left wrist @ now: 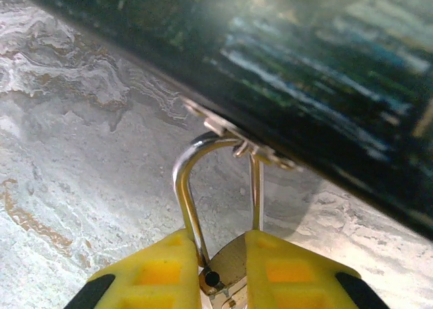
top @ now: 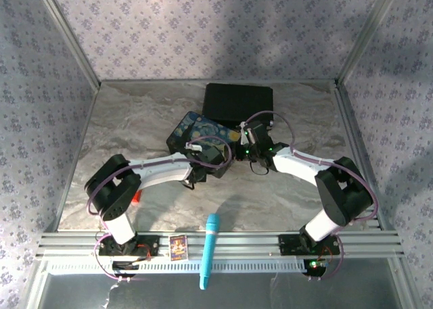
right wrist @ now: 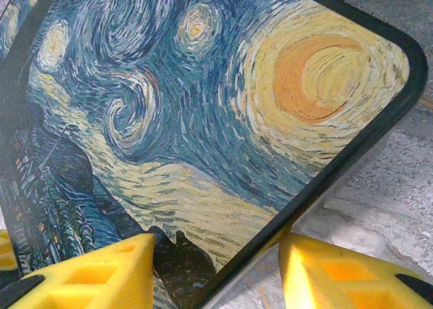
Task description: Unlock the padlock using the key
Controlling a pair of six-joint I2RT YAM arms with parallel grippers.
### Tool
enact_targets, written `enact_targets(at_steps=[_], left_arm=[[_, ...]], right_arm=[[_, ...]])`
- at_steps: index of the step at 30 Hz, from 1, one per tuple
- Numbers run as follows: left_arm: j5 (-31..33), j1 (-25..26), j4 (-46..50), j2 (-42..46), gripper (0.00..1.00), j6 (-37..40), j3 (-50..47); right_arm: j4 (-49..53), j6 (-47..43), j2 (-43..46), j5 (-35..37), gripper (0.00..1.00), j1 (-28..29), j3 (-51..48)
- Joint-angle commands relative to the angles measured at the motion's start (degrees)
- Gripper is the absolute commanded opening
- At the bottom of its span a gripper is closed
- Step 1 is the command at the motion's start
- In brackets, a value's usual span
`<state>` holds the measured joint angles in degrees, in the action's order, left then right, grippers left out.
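Observation:
The brass padlock [left wrist: 235,263] is pinched between the yellow fingers [left wrist: 291,272] of my left gripper [left wrist: 220,247], which is shut on its body. Its silvery shackle [left wrist: 184,187] loops up through the metal hasp [left wrist: 233,141] on the dark side of the painted box [top: 197,130]. A dark hole shows on the body's top beside the shackle's left leg. The key is hidden; a pale metal bit below the body is too small to identify. My right gripper [right wrist: 218,248] stands open astride the box's edge [right wrist: 352,153], one finger over the lid, one beside it. In the top view the left gripper [top: 218,159] and right gripper [top: 245,145] meet at the box's near side.
A black case [top: 238,103] lies behind the painted box. A teal toy microphone [top: 210,248] and a small card [top: 178,247] rest on the front rail. An orange item [top: 137,196] sits by the left arm. Patterned walls enclose the marbled table [top: 135,126].

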<state>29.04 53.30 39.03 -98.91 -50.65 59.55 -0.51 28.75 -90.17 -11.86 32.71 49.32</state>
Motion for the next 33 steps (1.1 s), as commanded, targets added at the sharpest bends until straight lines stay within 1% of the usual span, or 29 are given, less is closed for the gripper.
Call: enact_targets(at_steps=[1,3,6,8,10,12,15,17,22,24,29,30,32,33], left_arm=[[-5.28,0.06,2.53,-5.96,0.17,-0.29,-5.5],[-6.71,0.05,0.44,-5.76,0.17,-0.28,-6.5],[-6.67,0.19,0.18,-5.77,0.19,-0.84,-7.2],[-7.65,0.16,-3.18,-5.19,0.21,-1.22,-8.45],[-9.16,0.25,-5.89,-4.57,0.25,-1.63,-9.97],[-10.57,0.24,-8.51,-4.03,0.25,-1.86,-11.24],[-10.91,0.38,-10.23,-3.24,0.25,-1.56,-12.0],[-11.06,0.34,-10.52,-2.93,0.33,-1.4,-12.17],[-13.32,0.39,-13.84,-3.25,0.35,-1.71,-13.55],[-12.73,0.46,-13.06,-3.39,0.33,-1.64,-13.24],[-8.76,0.44,-8.2,-2.64,0.24,-1.73,-11.73],[-8.28,0.44,-7.79,-2.41,0.24,-1.73,-11.67],[-7.72,0.4,-6.92,-1.67,0.17,-1.69,-11.58],[-7.6,0.45,-6.49,-1.27,0.11,-1.56,-11.47]], right_arm=[[10.46,-0.86,-3.98,6.23,0.5,-1.51,-3.35],[10.53,-0.92,-3.85,6.23,0.49,-1.52,-3.61],[10.5,-1.05,-3.69,6.27,0.5,-1.54,-3.75],[10.39,-1.0,-3.63,6.41,0.49,-1.6,-3.96],[10.35,-0.94,-3.61,6.42,0.5,-1.67,-4.13],[10.1,-0.89,-3.61,6.41,0.5,-1.76,-4.37],[9.83,-0.98,-3.7,6.49,0.5,-1.73,-4.82],[9.77,-1.02,-3.74,6.41,0.49,-1.83,-5.11],[9.32,-1.14,-3.28,6.42,0.5,-2.08,-6.13],[9.38,-1.09,-3.07,6.42,0.49,-2.2,-6.24],[9.45,-1.25,-2.07,6.68,0.49,-2.48,-6.62],[9.45,-1.24,-1.98,6.74,0.49,-2.49,-6.67],[9.33,-1.21,-1.94,6.67,0.49,-2.48,-6.62],[9.3,-1.16,-1.95,6.55,0.49,-2.56,-6.57]])
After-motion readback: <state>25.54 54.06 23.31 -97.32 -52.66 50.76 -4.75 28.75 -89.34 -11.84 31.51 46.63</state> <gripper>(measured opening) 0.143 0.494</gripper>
